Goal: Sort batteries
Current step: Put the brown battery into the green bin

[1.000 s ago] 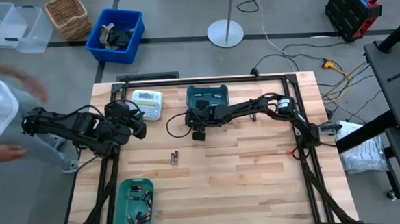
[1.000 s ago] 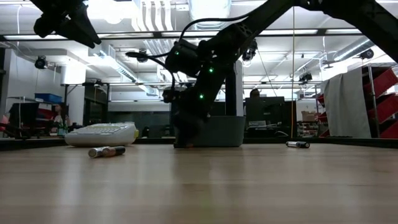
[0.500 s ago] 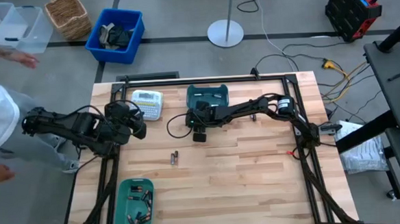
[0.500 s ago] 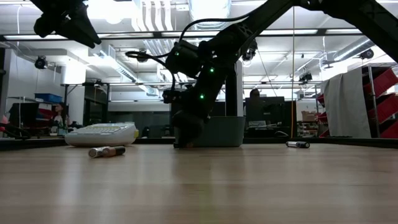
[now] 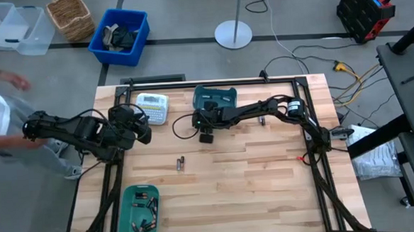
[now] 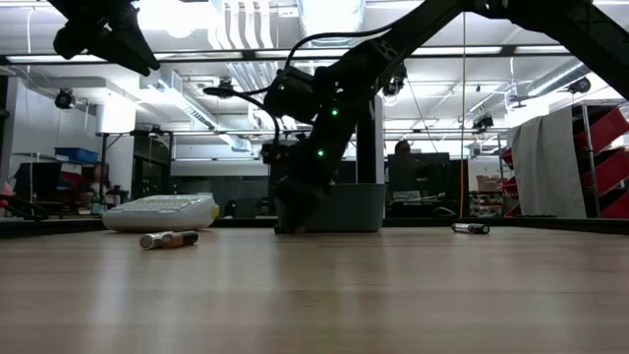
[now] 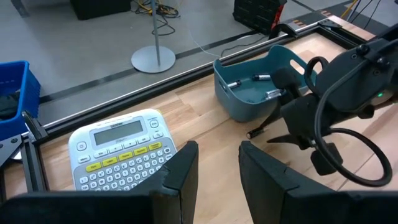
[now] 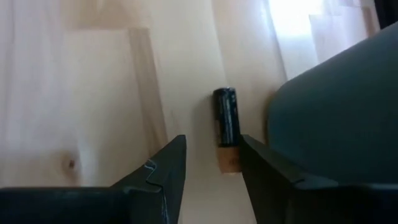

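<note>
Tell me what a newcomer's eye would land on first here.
The right gripper, low over the table beside the back teal bin, fingers open around a dark battery on the wood. Next, the white label-maker by the waiting left gripper, and the front bin holding sorted batteries.

Overhead, table-level and two wrist cameras share the table [image 5: 253, 184].

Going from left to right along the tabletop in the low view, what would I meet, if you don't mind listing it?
White label-maker → pair of batteries → right gripper → teal bin → lone battery.
</note>
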Robot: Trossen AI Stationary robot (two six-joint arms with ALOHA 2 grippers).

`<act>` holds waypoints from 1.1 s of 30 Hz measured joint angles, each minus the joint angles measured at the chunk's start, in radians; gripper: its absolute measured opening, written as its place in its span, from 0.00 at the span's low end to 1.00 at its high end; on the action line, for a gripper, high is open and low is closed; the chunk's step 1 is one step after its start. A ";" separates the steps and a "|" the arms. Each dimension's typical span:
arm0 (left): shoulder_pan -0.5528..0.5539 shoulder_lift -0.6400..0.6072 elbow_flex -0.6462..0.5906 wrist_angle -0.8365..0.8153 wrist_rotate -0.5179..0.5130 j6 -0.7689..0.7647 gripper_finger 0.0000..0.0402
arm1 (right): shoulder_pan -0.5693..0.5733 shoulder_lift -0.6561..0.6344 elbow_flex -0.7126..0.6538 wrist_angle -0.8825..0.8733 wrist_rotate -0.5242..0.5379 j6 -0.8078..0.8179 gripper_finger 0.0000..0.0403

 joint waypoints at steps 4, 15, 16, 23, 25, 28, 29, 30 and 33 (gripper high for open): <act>0.000 0.000 0.000 0.000 0.000 0.000 0.24 | 0.003 -0.014 0.000 -0.039 -0.005 -0.064 0.32; 0.000 -0.002 0.000 0.000 0.011 0.014 0.24 | 0.000 -0.101 0.000 -0.222 -0.042 -0.170 0.31; 0.000 -0.002 0.000 -0.001 0.011 0.020 0.24 | -0.001 -0.105 0.000 -0.248 -0.042 -0.180 0.32; 0.000 -0.002 0.000 0.000 0.004 0.029 0.24 | -0.047 -0.112 0.000 -0.399 -0.043 -0.205 0.30; 0.000 -0.002 0.000 0.000 0.004 0.029 0.24 | -0.070 -0.113 0.000 -0.409 -0.042 -0.188 0.29; 0.000 -0.002 0.000 -0.001 0.003 0.029 0.24 | -0.099 -0.121 0.000 -0.417 -0.042 -0.184 0.26; 0.000 -0.002 0.000 0.000 0.003 0.030 0.24 | -0.104 -0.127 0.000 -0.419 -0.043 -0.184 0.26; 0.000 -0.002 0.000 -0.001 0.003 0.030 0.24 | -0.107 -0.131 0.000 -0.420 -0.049 -0.184 0.25; 0.000 -0.002 0.000 0.000 0.003 0.030 0.24 | -0.103 -0.135 0.002 -0.412 -0.114 -0.179 0.23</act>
